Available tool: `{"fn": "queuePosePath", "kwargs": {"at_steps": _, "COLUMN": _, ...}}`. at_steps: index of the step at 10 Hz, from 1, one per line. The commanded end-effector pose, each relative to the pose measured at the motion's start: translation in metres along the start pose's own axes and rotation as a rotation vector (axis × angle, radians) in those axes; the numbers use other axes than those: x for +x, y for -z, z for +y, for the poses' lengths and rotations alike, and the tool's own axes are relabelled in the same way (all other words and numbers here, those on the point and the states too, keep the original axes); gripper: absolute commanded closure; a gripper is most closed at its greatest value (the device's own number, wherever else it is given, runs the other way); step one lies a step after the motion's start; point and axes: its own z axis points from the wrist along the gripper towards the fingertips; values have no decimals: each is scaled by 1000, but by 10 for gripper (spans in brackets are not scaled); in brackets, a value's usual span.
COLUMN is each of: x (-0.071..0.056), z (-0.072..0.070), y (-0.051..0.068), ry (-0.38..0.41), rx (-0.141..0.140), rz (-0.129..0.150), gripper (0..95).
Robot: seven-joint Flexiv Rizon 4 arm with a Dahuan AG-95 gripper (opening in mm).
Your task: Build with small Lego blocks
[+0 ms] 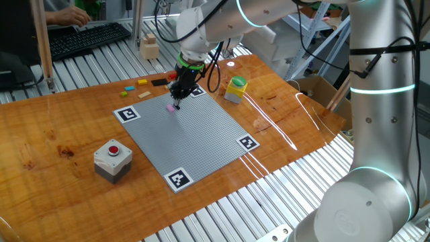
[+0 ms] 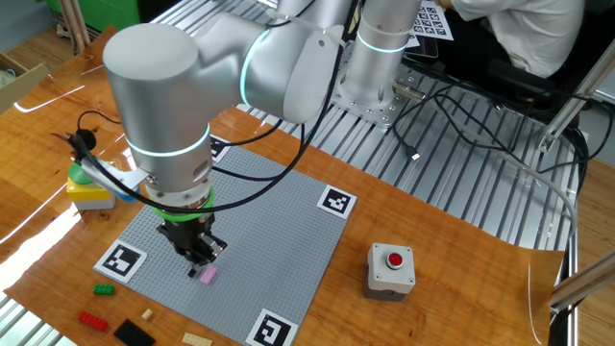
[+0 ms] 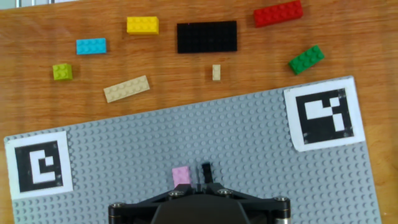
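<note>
The grey baseplate (image 3: 249, 143) lies on the wooden table, and a small pink brick (image 3: 181, 175) sits on it near its far edge. My gripper (image 3: 204, 171) is shut, with its dark tips just right of the pink brick and low over the plate; nothing shows between the tips. One fixed view has the gripper (image 1: 179, 94) just above the pink brick (image 1: 172, 107). Loose bricks lie on the wood beyond the plate: yellow (image 3: 142, 25), blue (image 3: 91, 46), lime (image 3: 62, 71), long tan (image 3: 126, 88), a black plate (image 3: 207, 37), red (image 3: 278, 13) and green (image 3: 306, 60).
A grey box with a red button (image 1: 113, 158) stands left of the baseplate. A yellow box with a green round top (image 1: 236, 89) stands at the plate's far right corner. A pale wooden block (image 1: 149, 47) and a keyboard (image 1: 87, 39) sit behind the table.
</note>
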Motion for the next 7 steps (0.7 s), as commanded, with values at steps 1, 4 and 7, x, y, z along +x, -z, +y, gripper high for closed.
{"fn": "queuePosePath", "kwargs": {"at_steps": 1, "x": 1, "z": -1, "y": 0, "ry": 4, "rx": 2, "rz": -1, "gripper": 950}}
{"fn": "queuePosePath", "kwargs": {"at_steps": 4, "x": 2, "z": -4, "y": -7, "ry": 7, "rx": -10, "rz": -3, "gripper": 950}}
{"fn": "queuePosePath", "kwargs": {"at_steps": 7, "x": 3, "z": -5, "y": -15, "ry": 3, "rx": -15, "rz": -21, "gripper": 950}}
